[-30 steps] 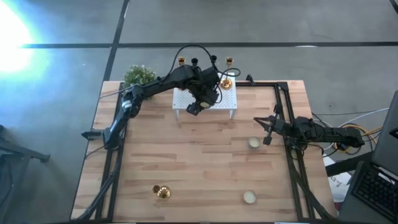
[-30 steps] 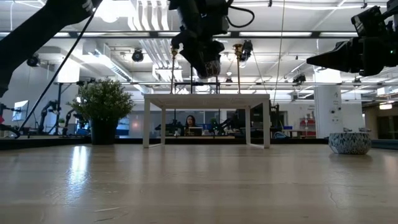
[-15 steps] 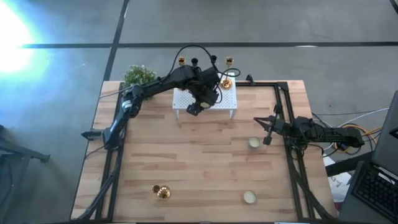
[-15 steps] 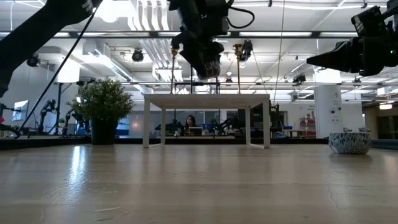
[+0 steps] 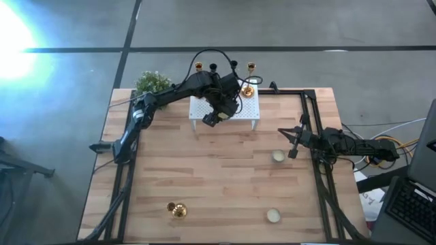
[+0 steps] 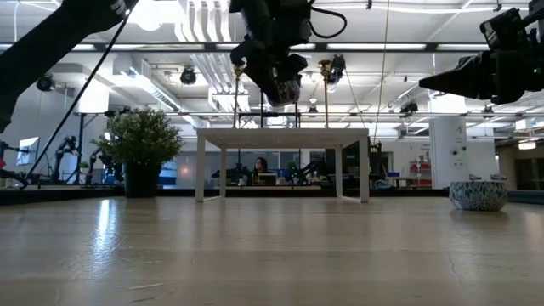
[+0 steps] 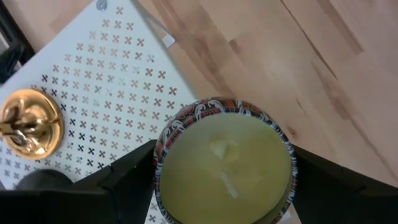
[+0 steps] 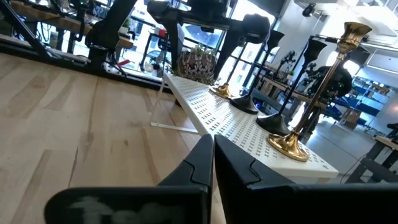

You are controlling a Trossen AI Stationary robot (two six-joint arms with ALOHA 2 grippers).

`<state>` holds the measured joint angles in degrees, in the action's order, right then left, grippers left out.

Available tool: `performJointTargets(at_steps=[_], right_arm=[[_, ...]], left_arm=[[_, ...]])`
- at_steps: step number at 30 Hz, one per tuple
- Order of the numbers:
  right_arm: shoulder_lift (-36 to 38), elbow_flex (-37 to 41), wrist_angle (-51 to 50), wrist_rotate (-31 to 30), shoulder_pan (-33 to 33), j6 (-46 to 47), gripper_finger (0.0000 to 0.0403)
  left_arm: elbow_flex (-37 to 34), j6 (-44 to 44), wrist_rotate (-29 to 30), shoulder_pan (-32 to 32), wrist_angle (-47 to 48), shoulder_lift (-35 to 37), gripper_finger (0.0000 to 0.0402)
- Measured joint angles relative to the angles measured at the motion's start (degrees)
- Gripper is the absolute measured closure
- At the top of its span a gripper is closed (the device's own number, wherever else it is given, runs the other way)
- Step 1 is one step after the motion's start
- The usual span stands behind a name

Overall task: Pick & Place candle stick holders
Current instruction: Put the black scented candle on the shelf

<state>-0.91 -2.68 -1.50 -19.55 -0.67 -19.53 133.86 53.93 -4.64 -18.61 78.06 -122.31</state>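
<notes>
Several candle stick holders stand by their round bases on the white perforated rack (image 5: 225, 107) at the table's far edge: gold ones (image 5: 199, 67) (image 5: 249, 87) and black ones (image 5: 233, 67). They also show in the right wrist view (image 8: 316, 93). Another gold holder (image 5: 177, 210) sits on the table at the near left. My left gripper (image 5: 211, 120) is above the rack's near edge, shut on a round patterned candle pot (image 7: 224, 168). My right gripper (image 5: 291, 141) is shut and empty, above the table's right side. My left gripper pinches the candle pot by its outer wall (image 7: 160, 155) between its two fingers (image 7: 127, 177), one on each side. The fingers come from above, pointing down. The pot is lifted clear above the rack's near edge, its wax top facing up.
A bushy green potted plant (image 5: 151, 83) stands at the far left corner. Two small candle pots (image 5: 278, 156) (image 5: 273, 216) sit on the table's right half. Black frame rails (image 5: 315, 136) run along the table's sides. The middle of the wooden table is bare.
</notes>
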Motion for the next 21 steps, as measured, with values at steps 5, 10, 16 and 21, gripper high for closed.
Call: performJointTargets(at_steps=[5, 10, 16, 21], right_arm=[[0.01, 0.0, 0.01, -0.01, 0.0, 0.0, 0.0394], [0.0, 0.02, 0.0, 0.0, 0.0, 0.0, 0.0394], [0.02, 0.02, 0.0, -0.02, 0.0, 0.0, 0.0394], [0.0, 0.02, 0.0, -0.02, 0.0, 0.0, 0.0394]], left_arm=[[0.14, 10.93, -2.75, 0.13, 2.78, 0.99, 0.0096], [0.41, 36.49, -3.41, 0.15, 11.61, 1.19, 0.0096], [-1.3, 51.11, 0.85, 0.18, 11.93, 1.24, 0.0095], [-2.16, 54.91, 1.06, 0.2, 11.34, 1.24, 0.0095]])
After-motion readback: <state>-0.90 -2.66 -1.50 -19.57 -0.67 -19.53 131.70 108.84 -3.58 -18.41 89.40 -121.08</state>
